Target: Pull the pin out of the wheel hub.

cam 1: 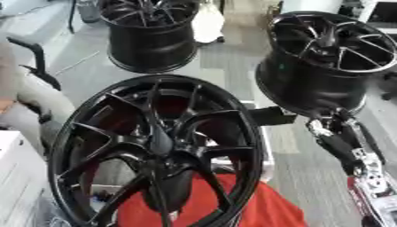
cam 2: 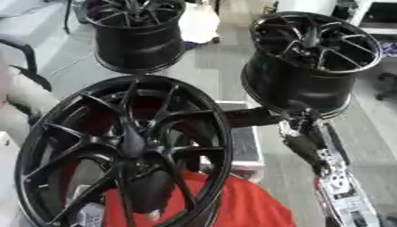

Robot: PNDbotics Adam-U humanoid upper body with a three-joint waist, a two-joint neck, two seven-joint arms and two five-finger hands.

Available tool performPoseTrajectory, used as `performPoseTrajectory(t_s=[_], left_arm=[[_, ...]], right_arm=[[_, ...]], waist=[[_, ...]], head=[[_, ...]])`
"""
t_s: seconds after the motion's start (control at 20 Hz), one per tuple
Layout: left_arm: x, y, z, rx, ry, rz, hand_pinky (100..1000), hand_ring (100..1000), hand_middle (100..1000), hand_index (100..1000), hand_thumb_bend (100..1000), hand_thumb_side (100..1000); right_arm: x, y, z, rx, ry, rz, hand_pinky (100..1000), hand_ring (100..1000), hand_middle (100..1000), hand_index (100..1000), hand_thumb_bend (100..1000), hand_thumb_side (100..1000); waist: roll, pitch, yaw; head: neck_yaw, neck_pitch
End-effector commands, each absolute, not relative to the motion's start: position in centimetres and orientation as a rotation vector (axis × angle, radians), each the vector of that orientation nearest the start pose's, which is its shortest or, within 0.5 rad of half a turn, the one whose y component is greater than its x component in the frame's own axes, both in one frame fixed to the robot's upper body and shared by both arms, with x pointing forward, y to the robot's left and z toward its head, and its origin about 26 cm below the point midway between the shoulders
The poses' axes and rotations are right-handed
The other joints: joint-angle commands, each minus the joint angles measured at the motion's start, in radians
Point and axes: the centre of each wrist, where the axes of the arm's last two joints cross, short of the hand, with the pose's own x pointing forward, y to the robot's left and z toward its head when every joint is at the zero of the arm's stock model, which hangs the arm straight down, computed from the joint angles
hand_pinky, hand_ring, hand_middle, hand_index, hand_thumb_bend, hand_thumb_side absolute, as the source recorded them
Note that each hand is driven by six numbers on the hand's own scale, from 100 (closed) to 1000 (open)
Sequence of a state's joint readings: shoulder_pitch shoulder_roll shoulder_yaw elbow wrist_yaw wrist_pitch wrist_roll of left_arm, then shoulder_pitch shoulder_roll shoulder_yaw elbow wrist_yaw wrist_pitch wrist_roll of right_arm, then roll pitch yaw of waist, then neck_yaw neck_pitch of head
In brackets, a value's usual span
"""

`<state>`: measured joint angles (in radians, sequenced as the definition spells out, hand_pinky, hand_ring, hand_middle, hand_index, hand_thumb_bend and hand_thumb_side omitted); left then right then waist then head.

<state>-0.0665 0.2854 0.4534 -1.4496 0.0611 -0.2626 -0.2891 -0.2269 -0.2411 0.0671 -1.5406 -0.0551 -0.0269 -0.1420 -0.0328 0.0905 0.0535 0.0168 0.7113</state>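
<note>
A large black multi-spoke wheel hub stands upright and fills the lower left of both views, with its centre boss facing me. I cannot make out a pin on it. My right arm rises from the lower right corner. Its dark right hand is to the right of the hub, just below the back-right wheel in view. A dark mass shows behind the lower spokes, and I cannot tell what it is. My left hand shows in neither view.
Two more black wheels lie flat on the grey floor, one at the back left and one at the back right. A red cloth lies under the hub. A white box sits at the left edge.
</note>
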Motion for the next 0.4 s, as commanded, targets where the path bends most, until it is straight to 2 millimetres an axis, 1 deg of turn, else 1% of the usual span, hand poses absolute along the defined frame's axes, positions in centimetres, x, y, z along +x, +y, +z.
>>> performPoseTrajectory(t_s=[0.05,0.2,0.4], left_arm=[[26.71,42.57,3.12,0.365,-1.779,-0.082,588,602,654,824,100,858],[26.75,42.09,2.91,0.370,-1.757,-0.079,587,600,651,823,100,856],[26.57,42.08,2.86,0.379,-1.748,-0.083,585,597,649,823,100,851]], right_arm=[[33.45,-26.65,5.93,-0.167,-1.804,0.120,670,616,666,843,100,250],[33.44,-26.66,5.86,-0.166,-1.801,0.121,670,616,666,843,100,252],[33.42,-26.70,5.76,-0.167,-1.799,0.122,670,616,667,843,100,256]], waist=[[0.002,-0.009,0.001],[0.002,-0.009,0.003],[0.004,-0.010,0.004]], head=[[-0.002,-0.008],[-0.001,-0.010],[-0.002,-0.008]])
